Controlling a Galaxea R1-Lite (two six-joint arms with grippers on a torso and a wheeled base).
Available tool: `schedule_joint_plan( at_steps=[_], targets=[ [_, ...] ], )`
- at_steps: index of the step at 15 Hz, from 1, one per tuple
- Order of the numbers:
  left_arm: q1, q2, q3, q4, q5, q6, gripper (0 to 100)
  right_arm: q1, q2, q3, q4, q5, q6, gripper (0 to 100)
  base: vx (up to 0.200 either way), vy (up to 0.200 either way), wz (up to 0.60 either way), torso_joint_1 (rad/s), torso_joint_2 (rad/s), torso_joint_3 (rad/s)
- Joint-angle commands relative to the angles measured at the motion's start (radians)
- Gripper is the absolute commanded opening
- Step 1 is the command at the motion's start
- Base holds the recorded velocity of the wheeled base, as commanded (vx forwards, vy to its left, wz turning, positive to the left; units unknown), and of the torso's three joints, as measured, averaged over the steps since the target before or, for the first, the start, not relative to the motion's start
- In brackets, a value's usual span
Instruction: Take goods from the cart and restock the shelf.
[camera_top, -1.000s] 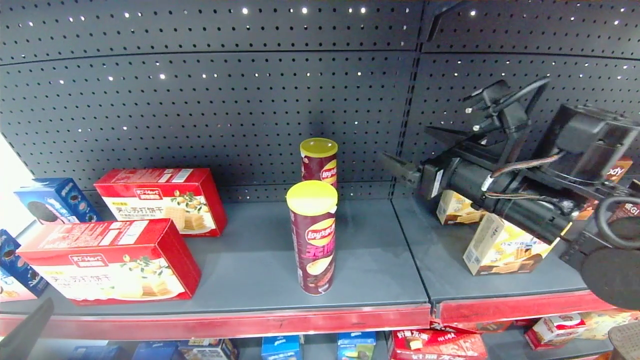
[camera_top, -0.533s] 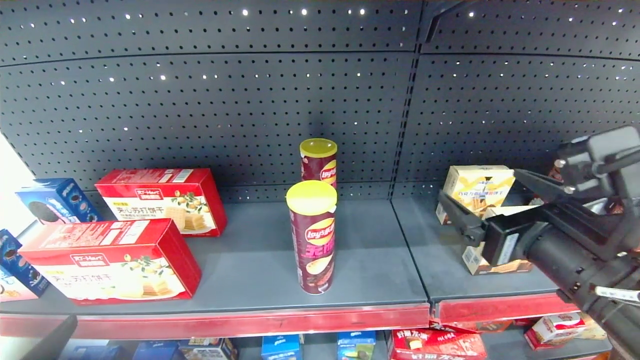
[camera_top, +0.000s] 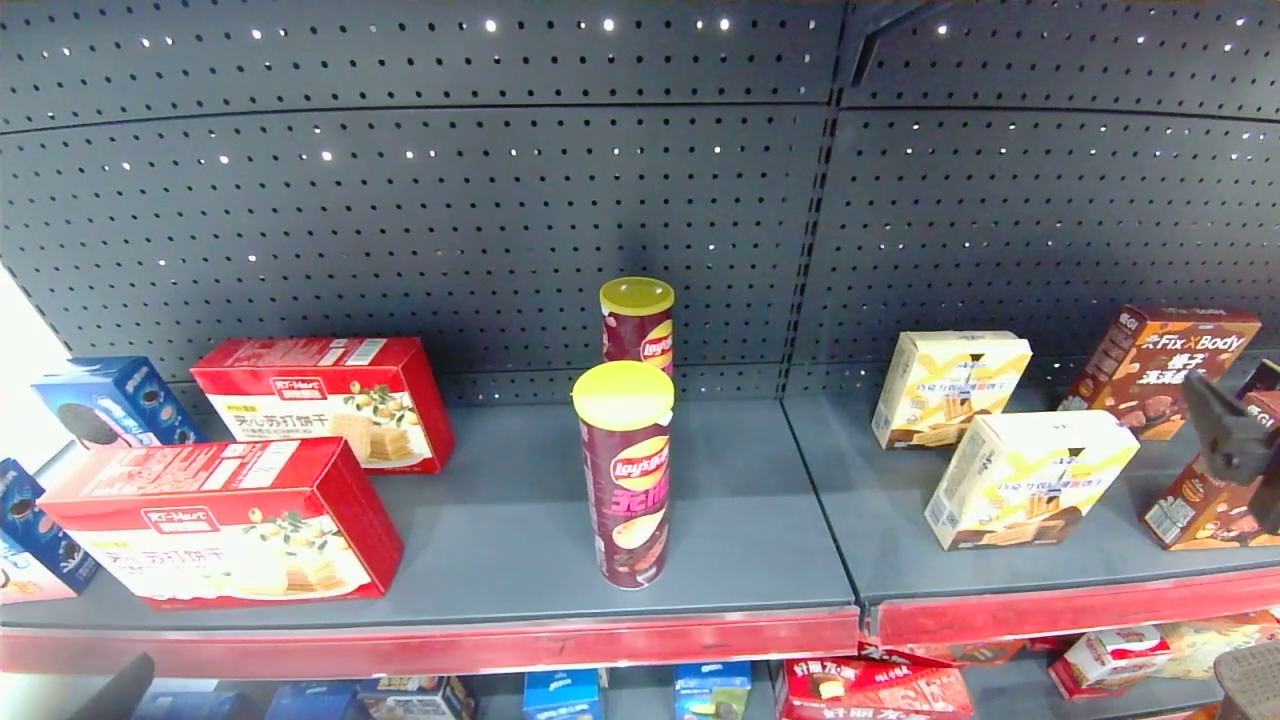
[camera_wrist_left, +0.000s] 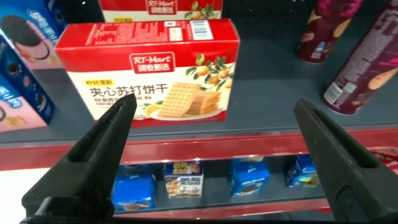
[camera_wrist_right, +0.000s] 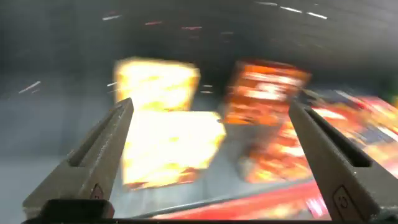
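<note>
Our left end effector gapes wide, empty, facing a red box. Our right end effector is equally wide and empty. A can stands mid-frame on the shelf.

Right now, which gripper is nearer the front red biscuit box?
Left. The left gripper sits open just in front of the front red biscuit box, low by the shelf edge; the right gripper is before the brown snack boxes at the shelf's other end.
</note>
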Motion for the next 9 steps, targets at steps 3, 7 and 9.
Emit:
schedule_joint_plan(
  at_steps=[3, 7, 9],
  targets=[
    [-0.044, -0.007, -0.029, -0.001, 0.0, 0.0, 100, -0.019, -0.087, -0.069, 0.005, -0.067, -0.007, 100, 0.0, 0.0, 0.0, 0.0, 0.0, 0.0],
    [-0.067, 0.07, -0.084, -0.003, 0.0, 0.002, 100, -0.02, -0.134, -0.025, 0.0, -0.07, -0.006, 100, 0.0, 0.0, 0.0, 0.0, 0.0, 0.0],
    [-0.067, 0.1, -0.115, -0.003, 0.002, 0.0, 100, -0.015, -0.163, 0.012, 0.006, -0.069, 0.0, 100, 0.0, 0.0, 0.0, 0.0, 0.0, 0.0]
  ],
)
